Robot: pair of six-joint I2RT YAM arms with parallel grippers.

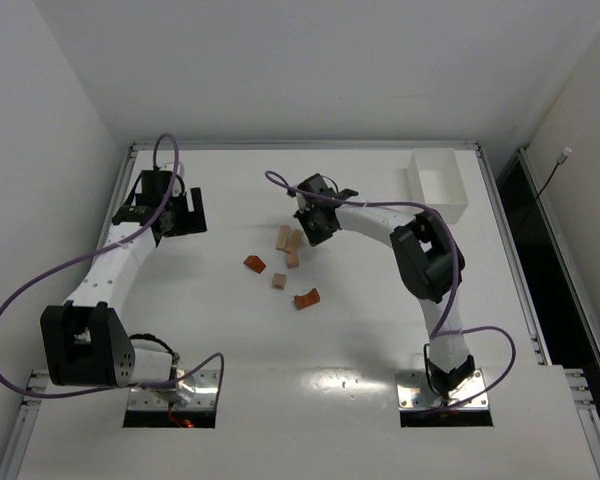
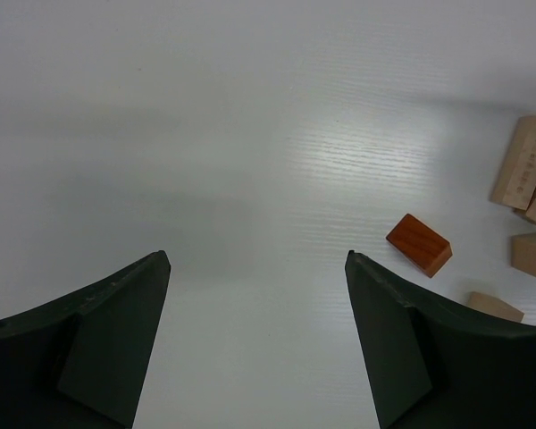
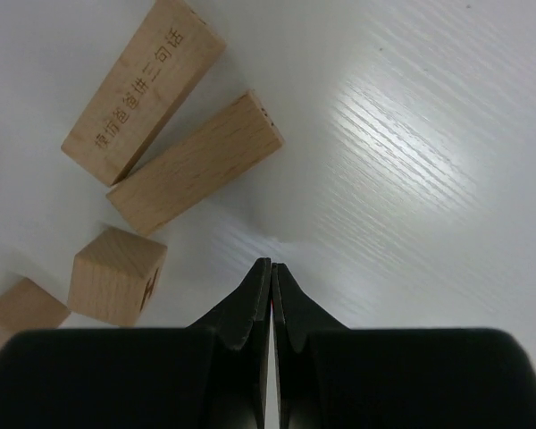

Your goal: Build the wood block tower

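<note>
While left gripper gapes, right gripper sits closed

High fixed view from above and behind — two close, downward wrist views — wood blocks common to all.

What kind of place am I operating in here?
Probably a robotics lab test cell: a white table edged with metal rails, plain white walls close around, and only small tan and reddish-orange wood blocks plus a white rectangular box as props.
</note>
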